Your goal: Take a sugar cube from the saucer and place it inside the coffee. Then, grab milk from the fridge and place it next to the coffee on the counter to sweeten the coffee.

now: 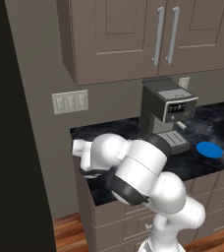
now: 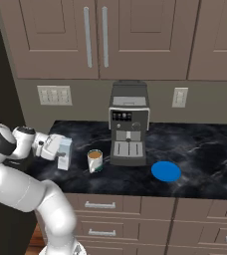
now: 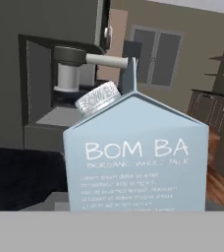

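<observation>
While the milk [image 2: 64, 153] stands upright near the worktop's [image 2: 210, 149] left edge, just left of the coffee [image 2: 95, 161], I judge it sits there because that is the spot the task asks for, with the saucer [image 2: 166, 171] further right, to the right of the coffee machine [image 2: 129, 124]. My hand [image 2: 50, 147] is right against the carton's left side, but whether it pinches the milk or has spread clear I cannot tell; the carton crowds my hand view and the fingertips are hidden. No sugar cube is discernible on the saucer or in the mug.
</observation>
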{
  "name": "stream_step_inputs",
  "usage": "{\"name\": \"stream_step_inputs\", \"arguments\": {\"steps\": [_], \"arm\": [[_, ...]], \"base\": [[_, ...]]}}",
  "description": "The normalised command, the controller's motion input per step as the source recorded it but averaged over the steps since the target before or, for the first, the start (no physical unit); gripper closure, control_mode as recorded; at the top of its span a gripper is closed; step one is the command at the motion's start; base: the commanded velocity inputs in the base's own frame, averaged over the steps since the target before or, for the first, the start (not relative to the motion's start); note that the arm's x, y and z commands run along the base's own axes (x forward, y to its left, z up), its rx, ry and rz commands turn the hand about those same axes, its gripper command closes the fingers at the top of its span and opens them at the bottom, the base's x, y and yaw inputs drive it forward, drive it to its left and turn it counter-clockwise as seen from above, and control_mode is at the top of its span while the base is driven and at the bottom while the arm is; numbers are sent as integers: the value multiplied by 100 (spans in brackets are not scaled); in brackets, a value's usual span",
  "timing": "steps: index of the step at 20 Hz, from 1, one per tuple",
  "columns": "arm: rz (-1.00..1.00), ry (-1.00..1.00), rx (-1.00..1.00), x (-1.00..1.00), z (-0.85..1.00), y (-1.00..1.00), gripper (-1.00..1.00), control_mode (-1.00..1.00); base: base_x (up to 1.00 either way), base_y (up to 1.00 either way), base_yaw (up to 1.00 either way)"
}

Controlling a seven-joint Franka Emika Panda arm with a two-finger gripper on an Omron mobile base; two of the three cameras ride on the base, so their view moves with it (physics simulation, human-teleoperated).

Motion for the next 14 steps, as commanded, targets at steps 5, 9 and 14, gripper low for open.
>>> {"name": "stream_step_inputs", "arguments": {"steps": [5, 9, 14], "arm": [[-7, 0, -3, 0, -20, 0, -100, -100], [-7, 0, -1, -2, -1, 0, -100, -100], [-5, 0, 0, -16, 0, 0, -100, -100]], "base": [[0, 0, 0], [0, 0, 0], [0, 0, 0]]}}
